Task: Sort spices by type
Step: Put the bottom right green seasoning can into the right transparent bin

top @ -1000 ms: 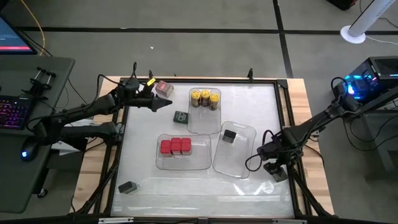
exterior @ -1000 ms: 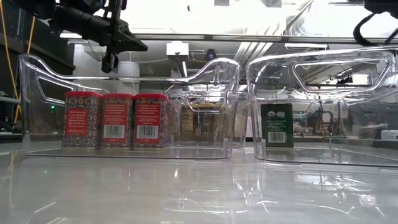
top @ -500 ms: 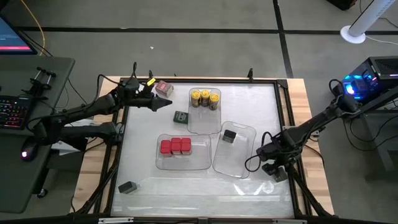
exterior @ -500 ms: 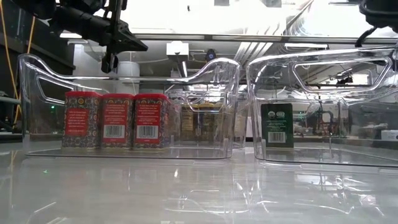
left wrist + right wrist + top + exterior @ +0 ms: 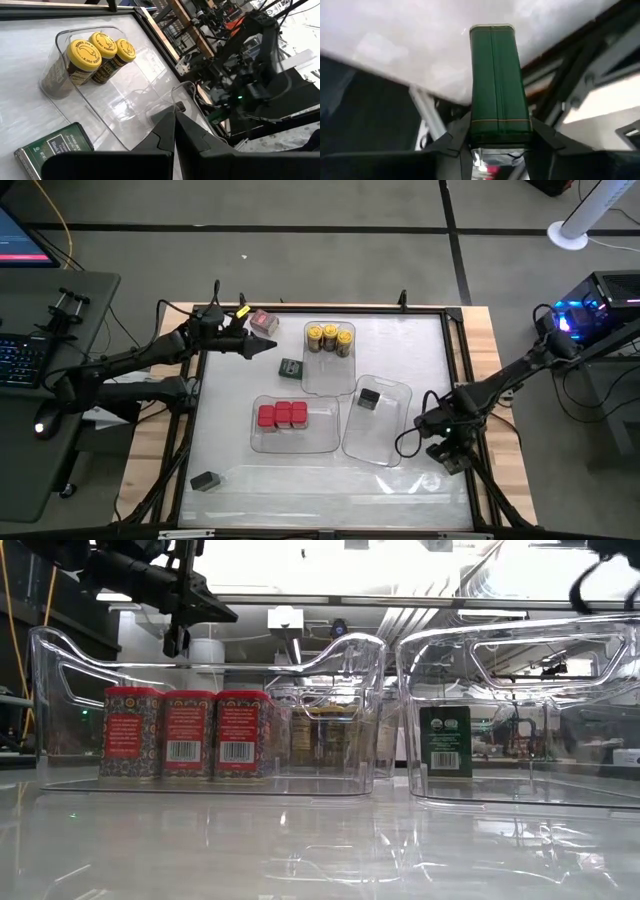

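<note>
Right gripper has shifted slightly further toward the table's near-right corner over the last second; nothing else moved, left arm included.

Right gripper is pinching a dark green rectangular spice tin. Right wrist view shows both fingers pressed on its sides, the tin's long axis running straight out from the claw over the white table edge. High view doesn't resolve the tin at all, only the gripper.

Key relation: the clear plastic tray already holding one dark grey-green blocky tin lies just to the left of and a bit beyond the right gripper, so the right arm is clearly the nearer one. My read: the held tin goes there, and needs turning upright to match the one standing in the tray.

Left gripper hovers at the far-left of the table, fingers pressed together, empty. Near it: a reddish square-topped tin still loose, and a dark green flat tin lying on its side just outside the yellow-lid tray.

Sorted so far: three round yellow-lidded jars in the far tray, three red square-topped tins in the near-left tray. Another dark blocky tin sits loose at the near-left corner.

Low view confirms the red tins stand upright in a row; high view shows only their tops.
</note>
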